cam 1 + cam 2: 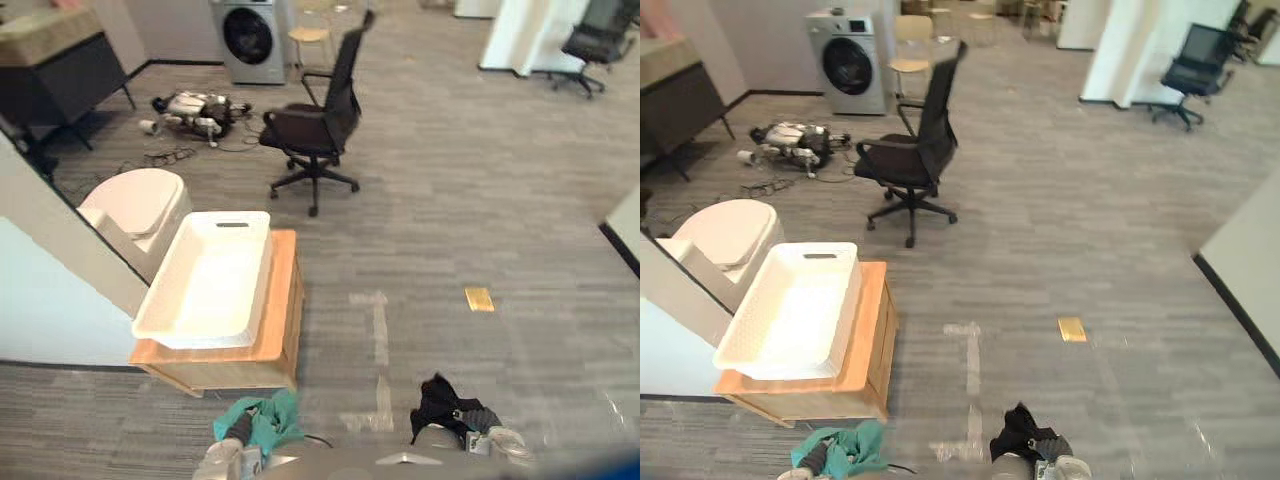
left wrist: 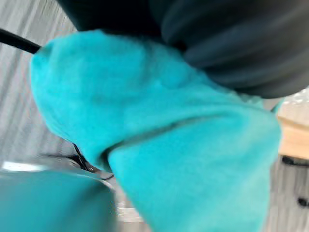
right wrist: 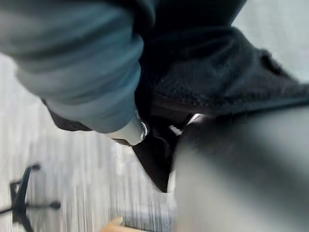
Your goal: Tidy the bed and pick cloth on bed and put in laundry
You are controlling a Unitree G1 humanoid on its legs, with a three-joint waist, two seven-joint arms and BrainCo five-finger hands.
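Teal cloth (image 1: pixel 268 418) bunched over my left hand (image 1: pixel 228 458), black cloth (image 1: pixel 438 403) over my right hand (image 1: pixel 497 437). Both are light, limp and easy to snag, so best taken by a gathered bunch. Both hands sit low and close in, above the floor. The grip on each is buried in fabric, so I cannot tell how it closes. White basket (image 1: pixel 215 222) is on the wooden tabletop (image 1: pixel 283 300), ahead to the left.

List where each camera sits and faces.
Left eye view: head, looking down at white basket, office chair; left hand at teal cloth, right hand at black cloth.
Right eye view: same scene, slightly aside.
Left wrist view: left wrist, close on teal cloth, beside its dark cover.
Right wrist view: right wrist, close on black cloth, dark cover beside.
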